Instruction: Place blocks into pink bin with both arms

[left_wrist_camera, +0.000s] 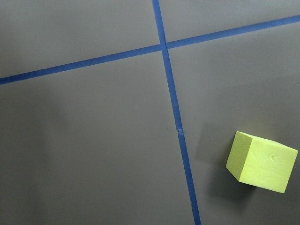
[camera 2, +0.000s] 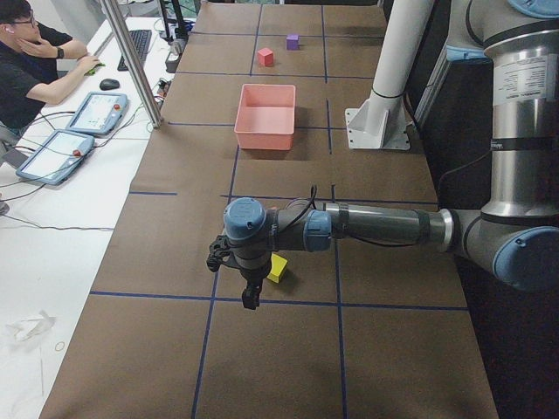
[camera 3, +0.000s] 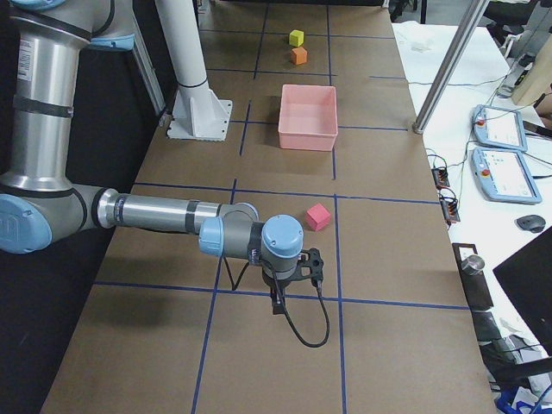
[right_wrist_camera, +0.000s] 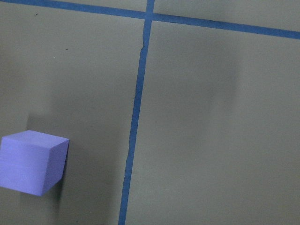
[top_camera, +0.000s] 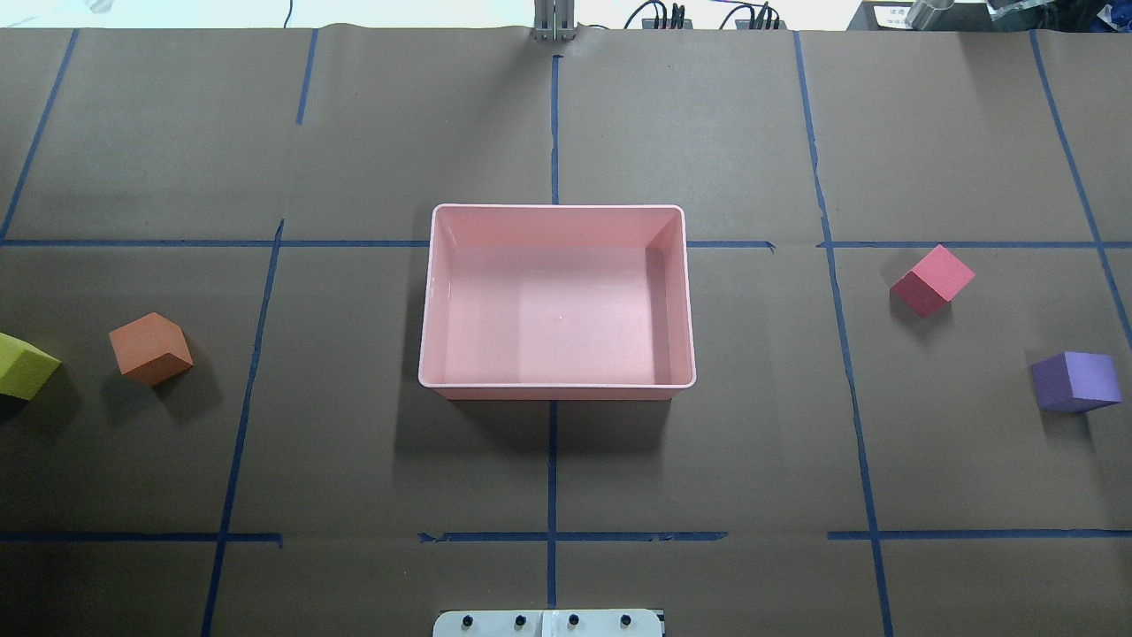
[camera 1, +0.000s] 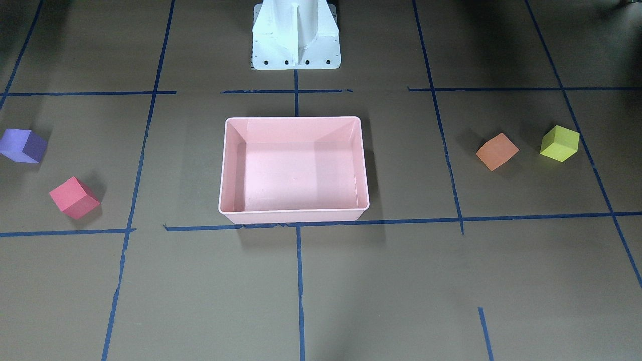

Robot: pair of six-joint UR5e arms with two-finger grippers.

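Starting with front-facing view: pink bin [camera 1: 293,216] mid-table, just ahead of white pedestal base [camera 1: 296,40]; all four blocks out on brown table [camera 1: 351,291], well apart from bin. Purple block [camera 1: 22,145] and red block [camera 1: 75,198] on robot's right side, orange block [camera 1: 497,151] and yellow-green block [camera 1: 559,143] near each other on robot's left. Overhead: same layout, yellow-green cut by frame's left edge, purple farthest right. Exterior left: shows left arm [camera 2: 384,229] stretched out low, forearm level, wrist bent, left gripper [camera 2: 251,301] pointing straight down over table, just beside yellow-green block; can't tell whether claw is spread or closed from this angle. Exterior right: shows right arm [camera 3: 164,213] in mirrored pose, forearm level, right gripper [camera 3: 276,304] pointing down over table, red block near, just beyond it; claw state likewise can't tell. Left wrist cam: looking down on yellow-green block at lower right, beside a blue tape [left_wrist_camera: 171,93] cross. Right wrist cam: purple block at lower left, near a tape line.
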